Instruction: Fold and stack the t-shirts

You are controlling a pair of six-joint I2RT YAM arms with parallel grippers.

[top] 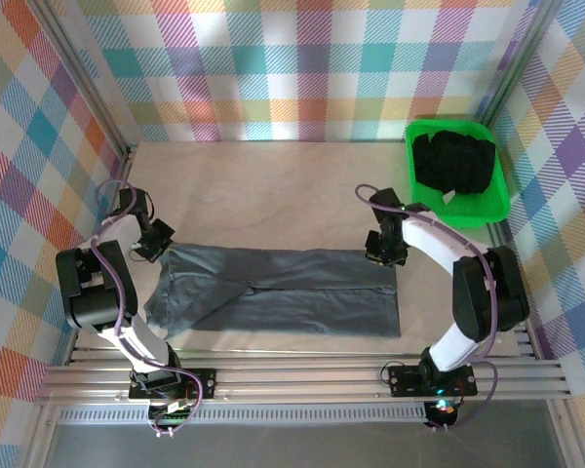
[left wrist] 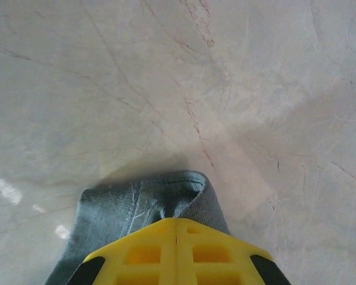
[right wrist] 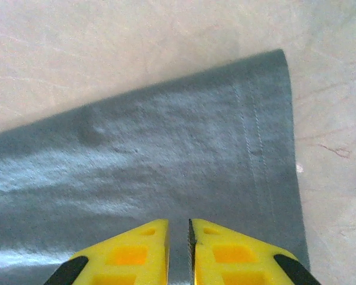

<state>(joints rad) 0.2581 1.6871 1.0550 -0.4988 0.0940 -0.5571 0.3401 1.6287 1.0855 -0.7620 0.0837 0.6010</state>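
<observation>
- My left gripper [left wrist: 175,225] is clamped shut on a bunched corner of the grey shirt [left wrist: 136,202]. The cloth humps up just ahead of my tips, its hem curled over.
- My right gripper [right wrist: 178,225] has its jaws only a slit apart, low over the shirt's other end. Cloth lies under and ahead of my tips, and a stitched hem runs just to their right. I cannot tell whether a layer is pinched in that slit.
- I judge the right side needs a sure pinch before any lift. With one end loose, the shirt would drag and skew.
- The shirt runs as a long band between my two grippers, with a sleeve fanning out near the left one. It looks to me folded lengthwise already.
- To do the fold well, I should raise both ends together at the same height. The band should be taut but not stretched, so the edges meet square.
- The left bunch is thick and could slip out, so a slow lift suits it.
- Bare table [left wrist: 237,89] lies beyond both sets of tips, leaving room to lay the cloth down.
- Far past my right tips stands a green bin [top: 502,205] holding black shirts [top: 453,161], well apart from the grey one. I judge those come later.
</observation>
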